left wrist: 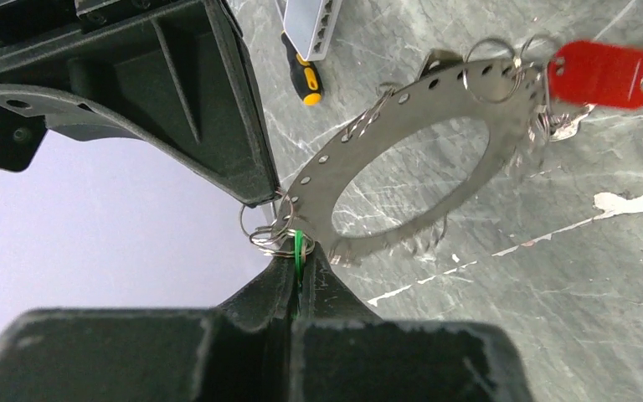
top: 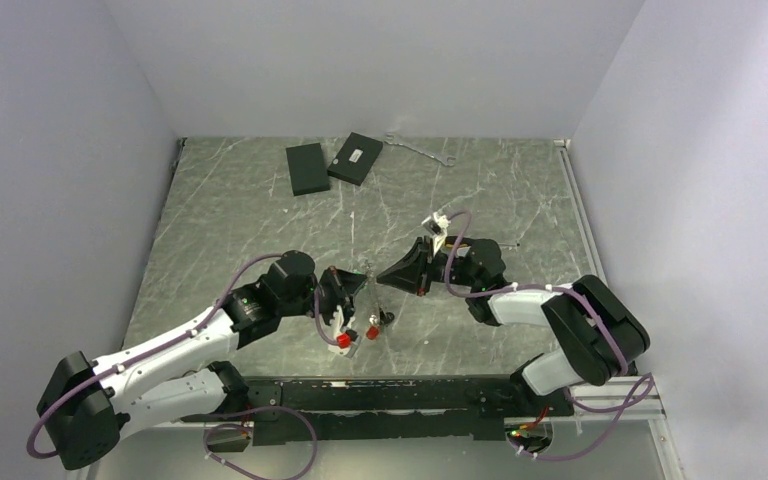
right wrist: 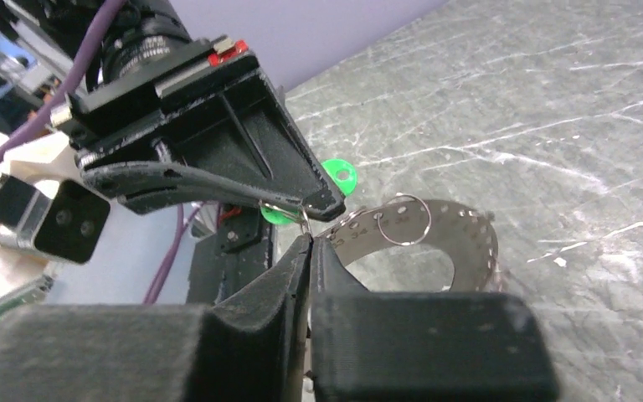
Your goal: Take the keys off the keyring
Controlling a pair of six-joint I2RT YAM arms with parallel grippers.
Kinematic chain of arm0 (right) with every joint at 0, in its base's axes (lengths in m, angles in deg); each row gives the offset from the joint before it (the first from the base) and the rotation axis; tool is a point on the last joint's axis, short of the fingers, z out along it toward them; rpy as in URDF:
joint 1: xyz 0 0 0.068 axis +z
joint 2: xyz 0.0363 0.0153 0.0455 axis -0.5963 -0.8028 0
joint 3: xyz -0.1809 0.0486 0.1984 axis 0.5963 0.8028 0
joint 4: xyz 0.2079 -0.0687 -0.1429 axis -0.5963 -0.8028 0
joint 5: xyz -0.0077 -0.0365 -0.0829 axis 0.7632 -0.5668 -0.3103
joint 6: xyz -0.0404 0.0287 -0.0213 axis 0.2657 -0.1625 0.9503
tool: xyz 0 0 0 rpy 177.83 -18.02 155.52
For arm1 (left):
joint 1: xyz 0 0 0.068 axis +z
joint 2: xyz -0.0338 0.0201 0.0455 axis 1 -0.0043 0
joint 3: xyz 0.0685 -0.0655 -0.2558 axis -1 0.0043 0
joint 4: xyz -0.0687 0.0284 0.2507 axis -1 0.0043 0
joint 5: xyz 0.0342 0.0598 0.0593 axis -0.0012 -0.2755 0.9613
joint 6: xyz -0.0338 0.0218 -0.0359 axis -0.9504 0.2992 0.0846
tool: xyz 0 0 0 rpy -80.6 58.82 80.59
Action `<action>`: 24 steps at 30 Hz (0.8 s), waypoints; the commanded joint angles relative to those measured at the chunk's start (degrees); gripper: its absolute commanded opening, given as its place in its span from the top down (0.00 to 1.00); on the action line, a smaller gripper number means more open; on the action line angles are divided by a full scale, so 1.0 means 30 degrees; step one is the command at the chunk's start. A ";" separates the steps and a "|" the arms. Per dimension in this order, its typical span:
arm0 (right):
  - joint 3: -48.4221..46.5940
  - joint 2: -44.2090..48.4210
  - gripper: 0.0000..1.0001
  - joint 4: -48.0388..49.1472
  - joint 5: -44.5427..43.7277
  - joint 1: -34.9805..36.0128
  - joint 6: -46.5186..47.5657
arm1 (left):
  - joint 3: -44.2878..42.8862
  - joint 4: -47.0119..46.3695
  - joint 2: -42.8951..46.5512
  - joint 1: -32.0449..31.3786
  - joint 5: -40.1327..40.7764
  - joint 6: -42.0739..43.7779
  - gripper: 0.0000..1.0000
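Note:
The keyring (left wrist: 360,138), a flat grey ring with small holes, is held tilted above the table between both grippers; it also shows in the top view (top: 371,292) and the right wrist view (right wrist: 469,243). My left gripper (left wrist: 300,251) is shut on a green key (left wrist: 299,244) at the ring's near edge. My right gripper (right wrist: 307,239) is shut on a small wire ring (left wrist: 270,234) beside that key. The green key (right wrist: 336,176) also shows behind the left gripper's fingers (right wrist: 218,151). A red key (left wrist: 604,74) hangs at the far side of the ring. The red key shows low in the top view.
Two flat black boxes (top: 308,168) (top: 355,158) and a thin silver wrench (top: 422,150) lie at the back of the table. A yellow-and-black screwdriver (left wrist: 302,71) lies just behind the right gripper. Grey walls close in the left, back and right sides.

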 commanded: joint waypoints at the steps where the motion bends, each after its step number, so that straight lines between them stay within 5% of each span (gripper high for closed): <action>1: -0.0431 0.0968 0.88 -0.1165 0.1634 -0.0131 0.3173 | -0.0167 -0.0424 -0.0158 0.0358 -0.0436 0.1373 1.00; 5: -0.1388 0.1233 0.68 -0.4244 0.3152 -0.0231 0.5635 | -0.0507 -0.0509 -0.0360 0.1128 -0.1410 0.2703 1.00; 11: -0.3120 0.1640 0.55 -0.7745 0.4504 -0.0601 0.7965 | -0.0942 0.0248 -0.0344 0.1975 -0.2984 0.4221 1.00; 15: -0.4992 0.1652 0.52 -1.2398 0.4825 -0.0546 1.1600 | -0.1128 0.0141 -0.0343 0.2139 -0.3655 0.4859 1.00; 24: -0.6490 0.0924 0.50 -1.5915 0.5501 0.0143 1.6544 | -0.1245 0.0366 0.0100 0.2339 -0.4779 0.5173 1.00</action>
